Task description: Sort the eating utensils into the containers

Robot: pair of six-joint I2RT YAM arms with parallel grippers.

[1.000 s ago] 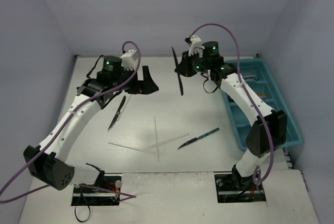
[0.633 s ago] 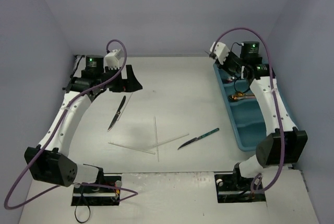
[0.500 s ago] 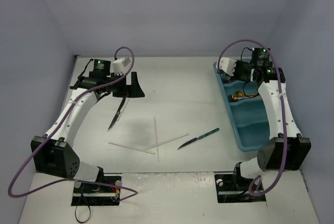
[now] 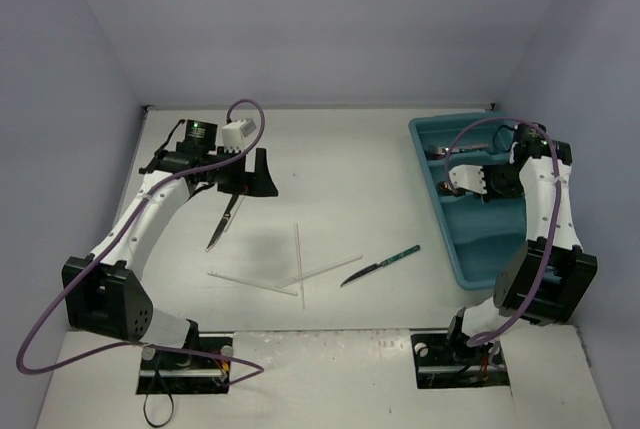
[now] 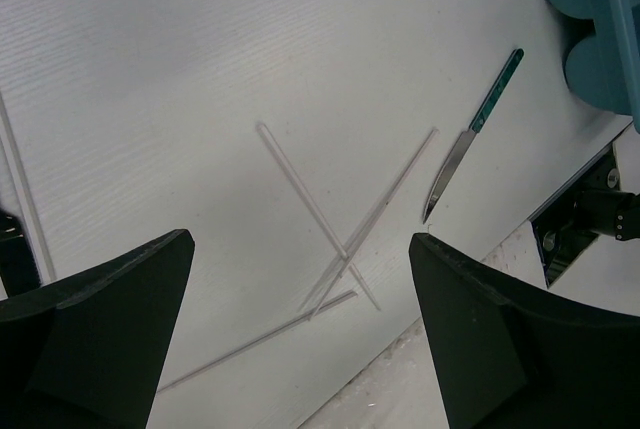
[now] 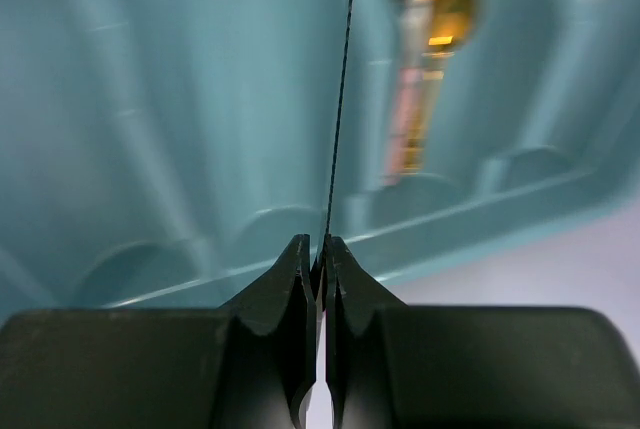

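Two arms, two jobs: my right gripper [image 6: 318,249] is clamped shut on a thin dark knife [image 6: 340,99], held above the teal tray [image 6: 150,99] so it can drop into a compartment. My left gripper [image 5: 300,241] hangs wide open, empty, over the white sticks [image 5: 300,184] awaiting pickup.

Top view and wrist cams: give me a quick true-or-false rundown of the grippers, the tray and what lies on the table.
1. The right gripper is shut on a thin utensil over the tray. True.
2. The left gripper is shut. False: it stands wide open and empty above the table.
3. The teal-handled knife lies in the tray. False: it lies on the table, apart from the tray.
4. White sticks lie crossed on the table. True.
5. A gold piece lies in the tray. True.
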